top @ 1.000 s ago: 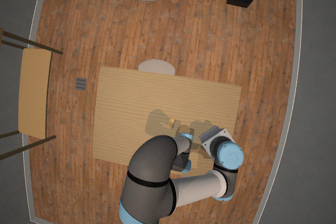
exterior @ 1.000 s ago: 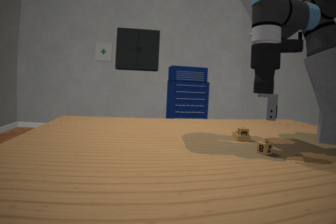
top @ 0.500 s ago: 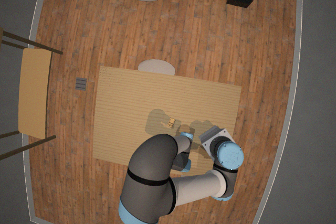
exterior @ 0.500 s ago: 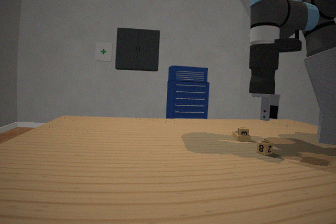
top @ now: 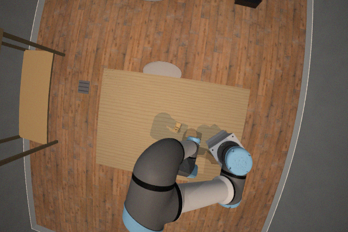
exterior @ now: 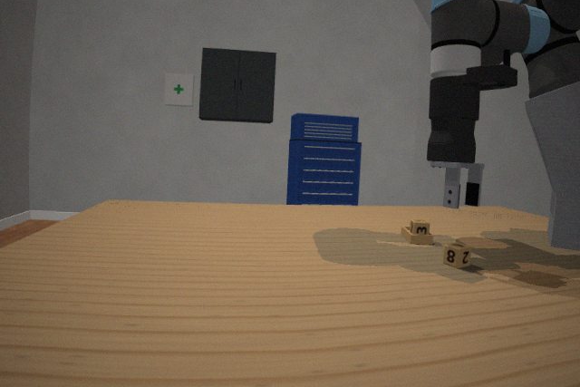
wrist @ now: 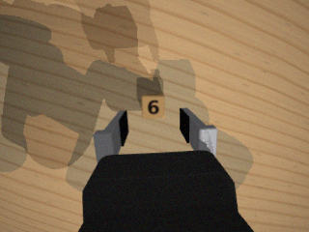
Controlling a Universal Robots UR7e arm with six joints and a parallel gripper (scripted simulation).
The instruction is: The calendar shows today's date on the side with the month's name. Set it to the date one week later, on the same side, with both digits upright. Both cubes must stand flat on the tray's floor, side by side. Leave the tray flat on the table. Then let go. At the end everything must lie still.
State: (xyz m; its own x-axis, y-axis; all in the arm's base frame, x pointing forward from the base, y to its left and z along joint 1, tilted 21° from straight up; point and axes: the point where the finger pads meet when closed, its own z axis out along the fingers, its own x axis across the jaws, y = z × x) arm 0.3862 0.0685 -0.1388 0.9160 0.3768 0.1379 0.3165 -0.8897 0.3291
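Observation:
A loose wooden cube (exterior: pixel 457 255) (wrist: pixel 153 106) lies on the table. Its top shows a 6 as seen in the wrist view. In the exterior view its sides show an 8 and a 2. The small wooden tray (exterior: pixel 423 240) stands flat behind it. One cube (top: pixel 176 129) (exterior: pixel 420 227) sits in the tray, with a 3 lying on its side toward the exterior camera. My gripper (exterior: pixel 462 206) (wrist: pixel 154 120) is open and empty, high above the table. In the wrist view the loose cube shows between and just beyond the fingers. In the top view the arm hides the loose cube and fingers.
The wooden table (top: pixel 131 106) (exterior: pixel 210 289) (wrist: pixel 261 63) carries the arm's shadows around the tray and loose cube. The tray stands to the left of the loose cube in the exterior view and is out of the wrist view. A blue cabinet (exterior: pixel 323 167) stands beyond the table.

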